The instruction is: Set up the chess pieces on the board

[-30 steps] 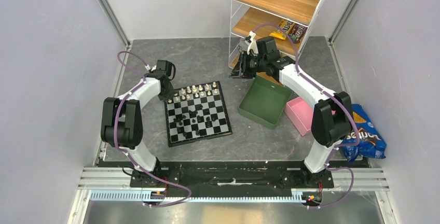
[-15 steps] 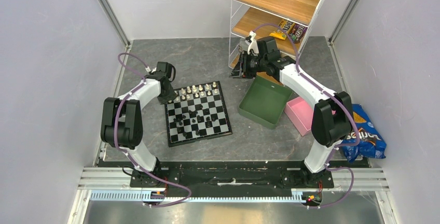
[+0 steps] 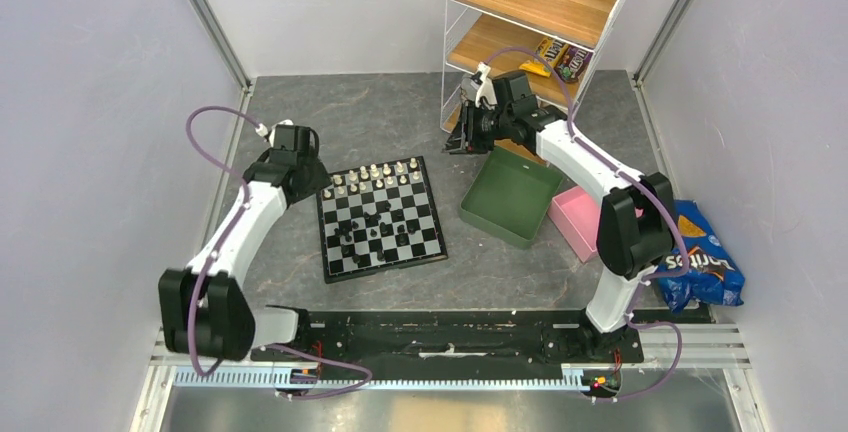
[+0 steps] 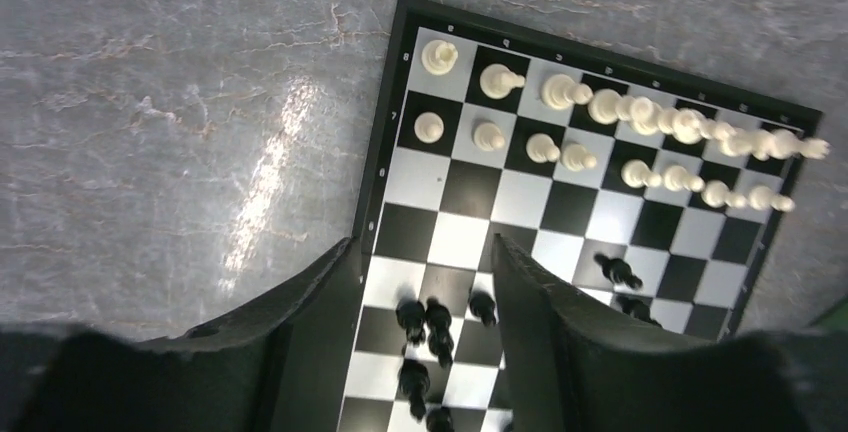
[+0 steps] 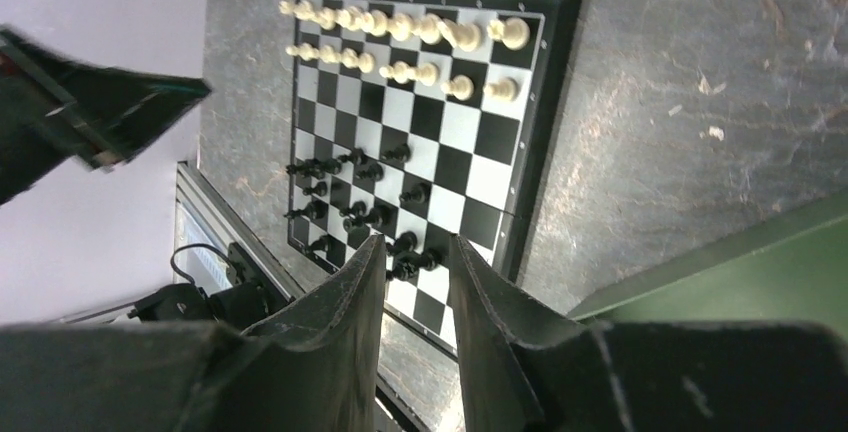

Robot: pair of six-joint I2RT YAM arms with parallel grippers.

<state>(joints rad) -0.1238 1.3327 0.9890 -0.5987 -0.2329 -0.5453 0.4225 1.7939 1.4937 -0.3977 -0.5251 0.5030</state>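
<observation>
The board (image 3: 386,266) lies left of centre on the grey table. Cream-white chess pieces (image 3: 375,176) stand in two rows along its far edge, and black chess pieces (image 3: 376,224) are scattered over the middle squares. My left gripper (image 3: 308,178) hovers over the board's far-left corner, open and empty. In the left wrist view the left gripper (image 4: 425,247) frames several black pieces (image 4: 437,318), with the white rows (image 4: 600,110) beyond. My right gripper (image 3: 463,136) is raised by the shelf rack. In its wrist view the right gripper (image 5: 415,244) is slightly open and holds nothing.
A green tray (image 3: 512,197) and a pink tray (image 3: 578,222) sit right of the board. A wire rack with wooden shelves (image 3: 530,12) stands at the back, with candy bars (image 3: 560,55) on it. A chip bag (image 3: 705,267) lies at the far right. Walls close in both sides.
The left gripper went from shut to open at the board's far-left corner and lifted back to the left, its elbow swinging down. The right arm barely moved.
</observation>
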